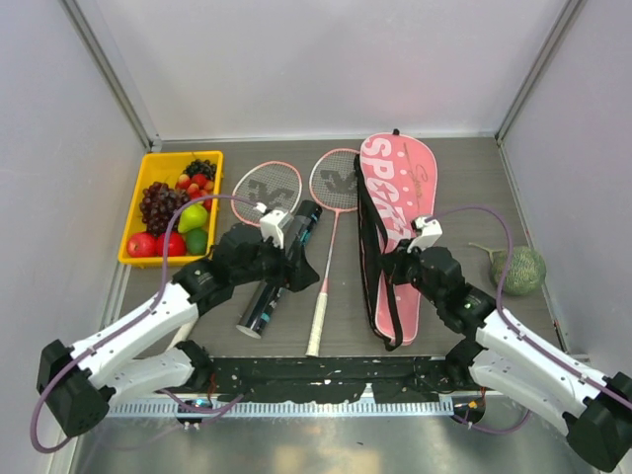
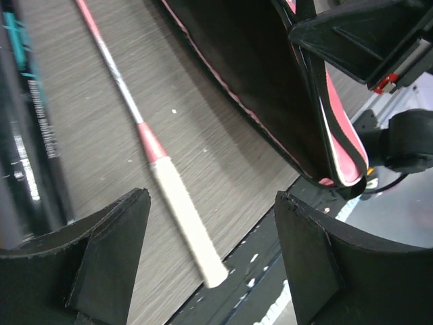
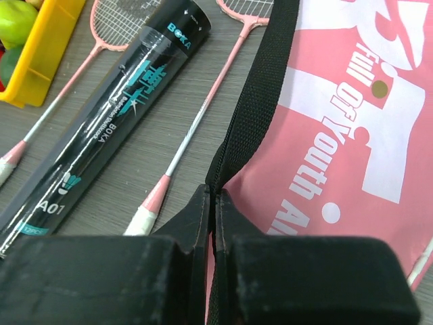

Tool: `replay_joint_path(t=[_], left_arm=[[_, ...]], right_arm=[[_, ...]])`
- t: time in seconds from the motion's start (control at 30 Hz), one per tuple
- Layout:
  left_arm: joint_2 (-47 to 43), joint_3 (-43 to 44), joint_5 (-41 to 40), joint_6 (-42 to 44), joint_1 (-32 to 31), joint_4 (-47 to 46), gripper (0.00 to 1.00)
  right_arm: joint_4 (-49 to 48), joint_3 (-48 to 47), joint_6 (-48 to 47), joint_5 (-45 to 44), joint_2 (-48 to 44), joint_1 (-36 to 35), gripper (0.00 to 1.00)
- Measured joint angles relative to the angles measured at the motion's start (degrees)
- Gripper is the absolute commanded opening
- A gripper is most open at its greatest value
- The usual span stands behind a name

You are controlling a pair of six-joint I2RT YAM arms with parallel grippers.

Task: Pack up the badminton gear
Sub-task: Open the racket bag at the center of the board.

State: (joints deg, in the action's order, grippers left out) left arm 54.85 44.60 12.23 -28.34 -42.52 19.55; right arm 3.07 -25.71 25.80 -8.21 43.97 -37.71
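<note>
Seen from above, a dark wooden table holds badminton gear between two robot arms. A pink "SPORT" racket bag lies lengthwise right of centre. The right gripper has its jaws pressed together, pinching the bag's black strap; the strap runs straight down into the closed fingertips, with the pink panel just beside them on the right.

The left gripper has its jaws spread wide and grips nothing. In its wrist view, the white handle of the racket nearer the bag lies on the table in the gap between the two fingers, touching neither. How high the gripper sits above the handle cannot be told.

A long dark shuttlecock tube with teal lettering lies just left of that racket, outside the left jaws. A second pink racket lies beyond the tube, its handle hidden under the left arm.

A yellow tray of fruit sits at far left. A green netted ball rests at right.
</note>
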Motion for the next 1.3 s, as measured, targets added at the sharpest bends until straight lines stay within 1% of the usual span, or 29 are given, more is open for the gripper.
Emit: replay_joint_path(t=[0.1,0.23,0.37,0.5,0.73,0.9,0.97,1.03,1.1,1.13,1.17,1.23,1.3], left_arm=[[4.1,-0.5,-0.8,-4.5,-2.6,-4.7,0.8],[9.4,-1.0,-5.2,-10.3,-7.5,-9.3,0.82],[14.4,-1.5,-8.2,-16.6,-11.1,-15.7,0.8],[20.5,-1.9,-8.7,-22.1,-12.4,-23.3,0.78],[32.7,-1.0,-9.0,-28.0,-14.3,-32.0,0.75],[39.5,1.8,-8.6,-29.9,-15.2,-35.2,0.75],[41.4,3.3,-8.2,-30.4,-15.6,-36.5,0.72],[43.6,5.3,-7.5,-31.2,-16.2,-38.2,0.62],[45.5,6.7,-6.6,-32.0,-16.5,-41.1,0.46],[46.1,6.8,-6.3,-32.5,-16.6,-42.7,0.35],[46.5,6.8,-6.1,-32.8,-16.7,-44.0,0.21],[46.6,6.4,-6.1,-32.9,-16.7,-45.6,0.01],[46.4,6.3,-6.3,-32.1,-16.7,-46.2,0.0]], right_arm=[[0.2,0.7,1.2,-0.7,-2.6,0.0,0.06],[0.4,2.5,3.0,-2.2,-7.0,0.0,0.06],[1.4,3.2,4.0,-3.2,-10.1,0.0,0.06],[2.0,3.2,4.9,-3.1,-11.1,0.0,0.05],[3.3,3.2,7.0,-2.2,-13.4,0.0,0.06],[4.9,3.2,8.2,-2.0,-17.0,0.0,0.06],[5.6,3.2,8.7,-1.9,-18.4,0.0,0.05],[6.1,3.3,9.1,-1.9,-19.8,0.0,0.06],[6.1,3.8,9.6,-1.9,-21.0,0.0,0.06],[6.2,3.9,9.8,-1.9,-21.2,0.0,0.05],[6.4,4.2,10.1,-1.9,-21.6,0.0,0.06],[6.9,4.3,10.4,-2.0,-21.6,0.0,0.05],[8.0,4.4,10.7,-2.3,-21.6,0.0,0.05]])
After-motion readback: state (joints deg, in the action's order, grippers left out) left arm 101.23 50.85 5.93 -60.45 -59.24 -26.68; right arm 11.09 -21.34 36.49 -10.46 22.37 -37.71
